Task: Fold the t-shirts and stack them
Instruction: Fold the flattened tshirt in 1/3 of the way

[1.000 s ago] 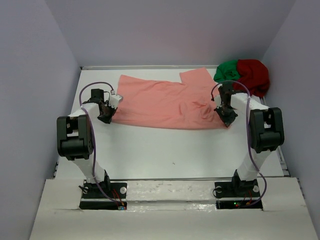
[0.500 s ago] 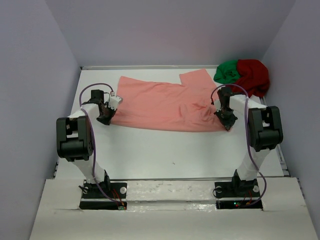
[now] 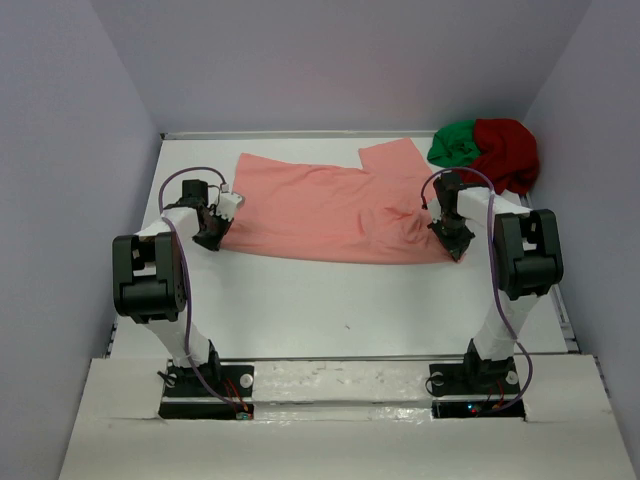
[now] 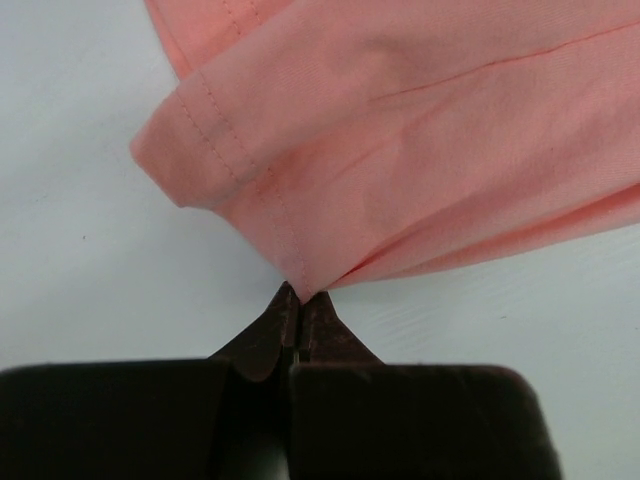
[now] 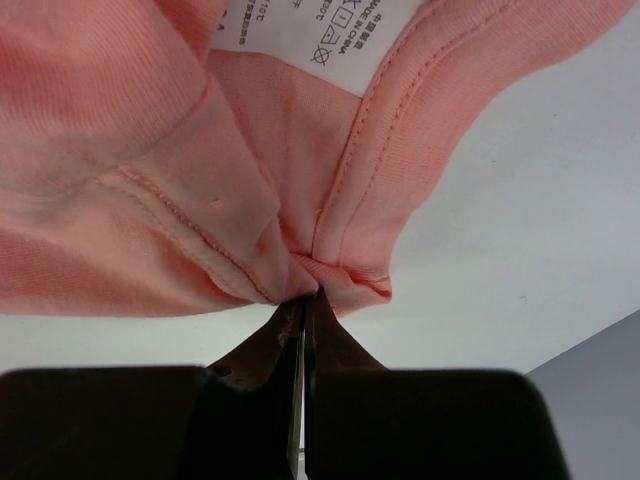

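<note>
The salmon-pink t-shirt (image 3: 325, 205) lies spread across the back of the white table. My left gripper (image 3: 212, 237) is shut on its near left hem corner (image 4: 290, 265). My right gripper (image 3: 456, 248) is shut on its near right edge at the neckband (image 5: 345, 270), beside the small white neck tag (image 5: 310, 30). The green t-shirt (image 3: 455, 142) and the dark red t-shirt (image 3: 508, 152) lie crumpled together at the back right corner.
Pale walls enclose the table (image 3: 330, 300) on three sides. The crumpled pile sits just behind my right arm (image 3: 520, 250).
The shirt's near edge and right corner are almost where they were; the right gripper has shifted very slightly toward the front.
</note>
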Robot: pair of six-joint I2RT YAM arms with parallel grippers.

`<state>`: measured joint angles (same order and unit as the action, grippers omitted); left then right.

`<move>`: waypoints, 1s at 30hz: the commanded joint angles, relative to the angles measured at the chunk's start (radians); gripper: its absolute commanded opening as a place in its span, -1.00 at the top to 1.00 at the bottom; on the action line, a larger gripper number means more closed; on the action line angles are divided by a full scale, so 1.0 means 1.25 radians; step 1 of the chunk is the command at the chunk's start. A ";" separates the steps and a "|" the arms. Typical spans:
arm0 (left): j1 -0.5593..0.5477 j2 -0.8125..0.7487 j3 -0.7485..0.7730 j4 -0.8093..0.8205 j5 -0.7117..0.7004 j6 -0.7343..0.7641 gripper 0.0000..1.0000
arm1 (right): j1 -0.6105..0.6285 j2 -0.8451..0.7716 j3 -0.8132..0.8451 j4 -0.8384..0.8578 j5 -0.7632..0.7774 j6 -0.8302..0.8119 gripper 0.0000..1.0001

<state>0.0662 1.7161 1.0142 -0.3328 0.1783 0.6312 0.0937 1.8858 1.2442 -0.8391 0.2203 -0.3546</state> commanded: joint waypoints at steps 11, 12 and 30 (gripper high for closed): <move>-0.006 -0.030 0.044 -0.121 -0.004 -0.005 0.98 | -0.005 0.035 0.061 -0.054 0.013 0.009 0.31; -0.009 -0.034 0.048 -0.125 -0.004 -0.007 0.96 | -0.005 0.033 0.069 -0.060 0.010 0.010 0.22; -0.023 -0.093 0.085 -0.195 -0.041 -0.002 -0.12 | -0.005 -0.025 0.228 -0.188 0.004 -0.007 -0.89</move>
<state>0.0391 1.6661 1.0698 -0.5144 0.1612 0.6262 0.0917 1.9121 1.4548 -1.0122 0.2207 -0.3519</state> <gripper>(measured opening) 0.468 0.933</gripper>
